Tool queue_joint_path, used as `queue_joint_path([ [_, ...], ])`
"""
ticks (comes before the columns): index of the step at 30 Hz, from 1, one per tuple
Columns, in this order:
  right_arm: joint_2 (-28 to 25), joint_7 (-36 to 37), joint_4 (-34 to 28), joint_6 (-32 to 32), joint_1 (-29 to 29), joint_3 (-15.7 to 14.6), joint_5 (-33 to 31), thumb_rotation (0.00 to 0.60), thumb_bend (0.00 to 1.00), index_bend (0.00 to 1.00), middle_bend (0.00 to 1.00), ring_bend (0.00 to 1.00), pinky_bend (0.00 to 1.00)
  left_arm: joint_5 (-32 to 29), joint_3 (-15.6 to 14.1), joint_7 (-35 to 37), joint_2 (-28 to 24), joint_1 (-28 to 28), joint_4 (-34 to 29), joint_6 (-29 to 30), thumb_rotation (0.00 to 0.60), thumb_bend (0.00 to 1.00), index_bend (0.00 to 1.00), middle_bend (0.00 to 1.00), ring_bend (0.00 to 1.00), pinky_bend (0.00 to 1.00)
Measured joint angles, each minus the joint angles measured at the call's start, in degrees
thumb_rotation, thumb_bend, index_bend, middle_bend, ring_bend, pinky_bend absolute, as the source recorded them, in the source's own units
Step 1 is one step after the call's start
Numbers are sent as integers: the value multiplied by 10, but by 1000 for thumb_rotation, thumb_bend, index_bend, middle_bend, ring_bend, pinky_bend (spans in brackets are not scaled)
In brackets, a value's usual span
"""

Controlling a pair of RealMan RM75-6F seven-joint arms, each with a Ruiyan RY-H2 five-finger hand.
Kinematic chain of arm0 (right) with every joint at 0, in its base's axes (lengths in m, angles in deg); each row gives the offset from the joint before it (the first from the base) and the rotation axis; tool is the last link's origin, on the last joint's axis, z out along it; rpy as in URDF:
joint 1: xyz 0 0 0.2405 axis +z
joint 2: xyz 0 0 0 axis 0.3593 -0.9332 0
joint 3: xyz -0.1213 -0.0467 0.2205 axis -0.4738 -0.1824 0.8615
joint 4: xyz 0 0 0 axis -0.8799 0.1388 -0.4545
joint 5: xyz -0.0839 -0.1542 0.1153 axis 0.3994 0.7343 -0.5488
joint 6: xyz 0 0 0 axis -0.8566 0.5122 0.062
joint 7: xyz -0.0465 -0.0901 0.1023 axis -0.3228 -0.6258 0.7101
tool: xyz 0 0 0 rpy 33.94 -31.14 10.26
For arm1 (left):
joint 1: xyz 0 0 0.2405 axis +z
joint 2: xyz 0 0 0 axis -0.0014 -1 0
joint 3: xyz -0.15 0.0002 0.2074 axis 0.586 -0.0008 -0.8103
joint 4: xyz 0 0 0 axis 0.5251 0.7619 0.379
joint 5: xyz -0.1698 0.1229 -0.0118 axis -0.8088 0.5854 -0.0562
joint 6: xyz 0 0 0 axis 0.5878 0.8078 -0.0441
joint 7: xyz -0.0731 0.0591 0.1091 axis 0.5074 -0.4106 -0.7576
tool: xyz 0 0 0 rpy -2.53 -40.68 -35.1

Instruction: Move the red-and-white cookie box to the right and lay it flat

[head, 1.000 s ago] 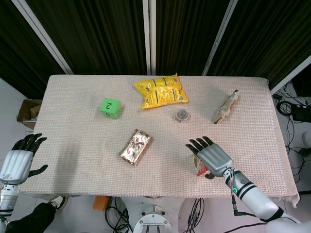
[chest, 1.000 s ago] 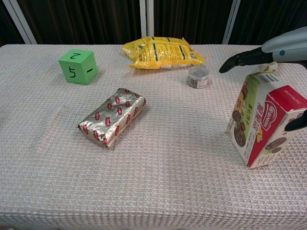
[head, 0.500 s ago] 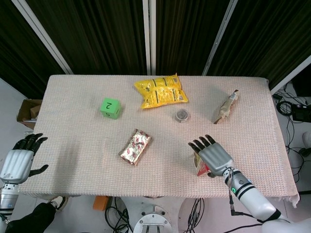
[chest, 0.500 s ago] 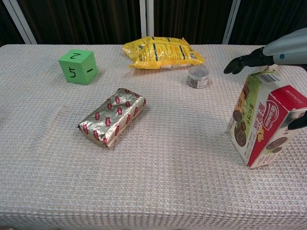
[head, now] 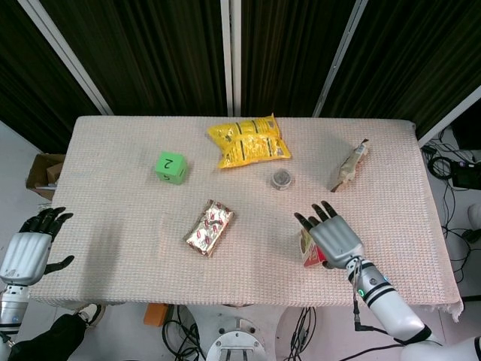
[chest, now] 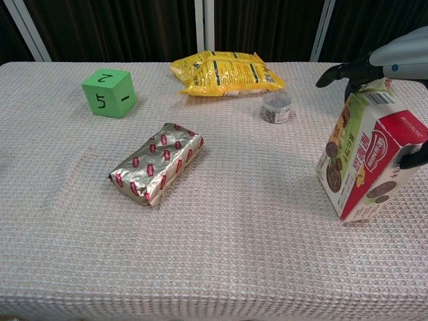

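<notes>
A robotics lab or test cell is indicated rather than a home or shop. A single table is draped in a pale waffle-weave cloth and is backed by black pleated curtains hung between white frame struts, as in a screened-off recording booth. Loose cables are seen on the bare floor beside and beneath the table, and a cardboard box is left at the left. Unrelated items are laid out apart on the cloth like test props, among them a green numbered cube.
</notes>
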Motion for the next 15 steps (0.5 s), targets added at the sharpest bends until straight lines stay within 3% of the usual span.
queue_joint_path([
  [4,10,37,6,7,-14,12,44,600,100,0,599,141,0,0,1,0,0,0,0,1,600,76,207,150,121,237],
  [8,31,133,37,14,-37,27,119,600,100,0,624,167,0,1,0,1,0,0,0,1,600,76,207,150,121,237],
  [15,87,437,181,28,-78,51,244,600,119,0,629,168,0,1,0,0,-1,-2,-1,-2,600,75,207,150,121,237],
])
